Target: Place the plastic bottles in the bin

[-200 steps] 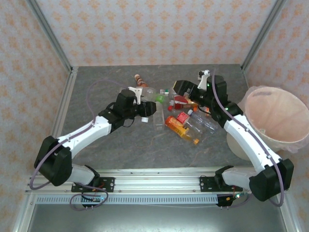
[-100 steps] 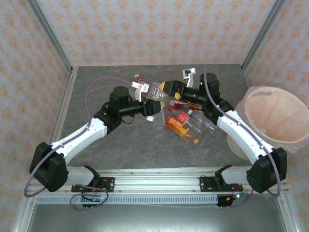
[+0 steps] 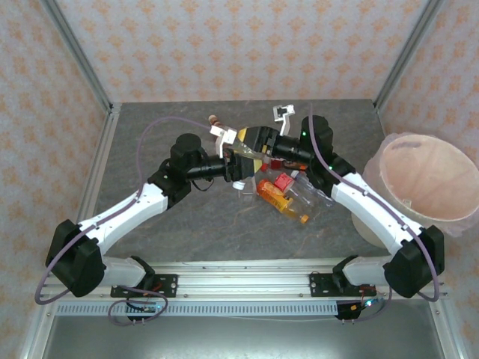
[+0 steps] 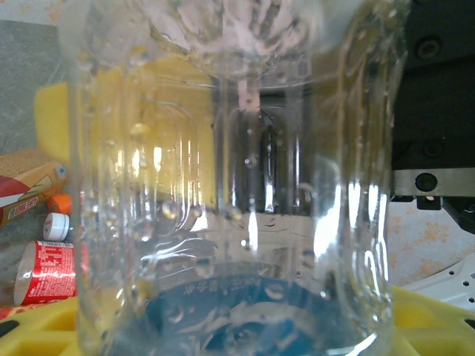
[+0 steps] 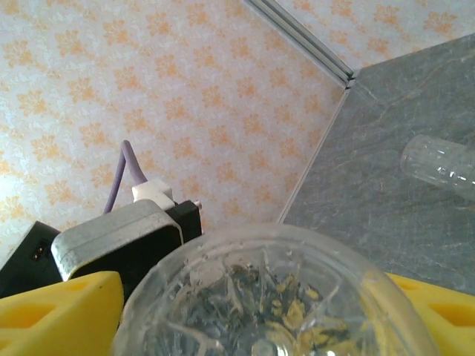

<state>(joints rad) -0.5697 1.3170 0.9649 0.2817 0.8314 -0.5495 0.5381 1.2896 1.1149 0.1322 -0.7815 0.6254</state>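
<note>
Clear bottle (image 3: pixel 247 148) clamped in left gripper (image 3: pixel 241 155), right gripper (image 3: pixel 257 143) set around same bottle with yellow fingers (image 5: pixel 59 311), its grip not discernible

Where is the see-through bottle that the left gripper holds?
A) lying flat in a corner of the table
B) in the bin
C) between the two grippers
C: the clear bottle sits between the left gripper and the right gripper, away from the bin.
</note>
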